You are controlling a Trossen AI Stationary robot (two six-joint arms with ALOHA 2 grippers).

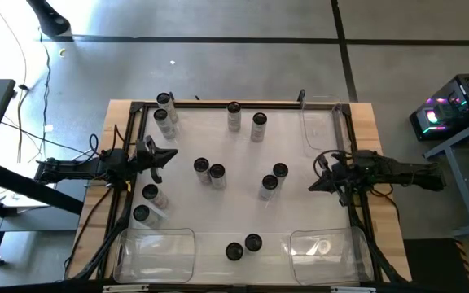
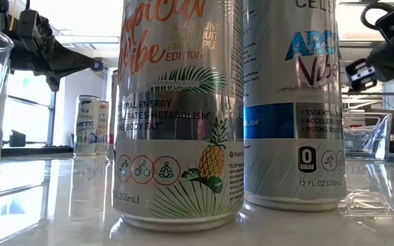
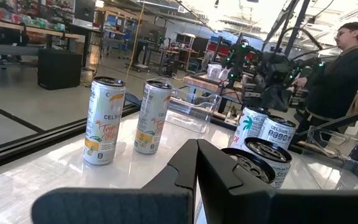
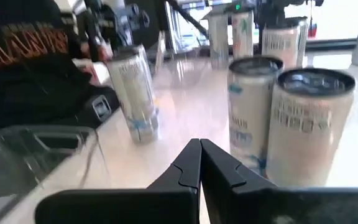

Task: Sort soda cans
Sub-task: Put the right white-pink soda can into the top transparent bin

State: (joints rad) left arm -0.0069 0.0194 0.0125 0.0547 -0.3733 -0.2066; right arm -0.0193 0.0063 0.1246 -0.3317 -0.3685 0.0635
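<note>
Several soda cans with dark tops stand upright on the white table top: a pair at the middle (image 1: 208,170), a pair right of the middle (image 1: 273,178), a pair at the near edge (image 1: 243,247) that fills the low view (image 2: 176,137), and others at the left and far sides. My left gripper (image 1: 172,155) (image 3: 197,148) hovers shut at the left side, pointing right, with the middle pair (image 3: 266,160) just ahead of it. My right gripper (image 1: 316,181) (image 4: 199,147) hovers shut at the right side, pointing left at the nearby pair (image 4: 284,121). Neither touches a can.
Clear plastic bins sit at the near left (image 1: 157,252), the near right (image 1: 324,248) and the far right (image 1: 320,122). A dark rail (image 1: 243,103) frames the table. A person (image 3: 347,62) stands beyond the right side. Two pairs of cans stand between the two grippers.
</note>
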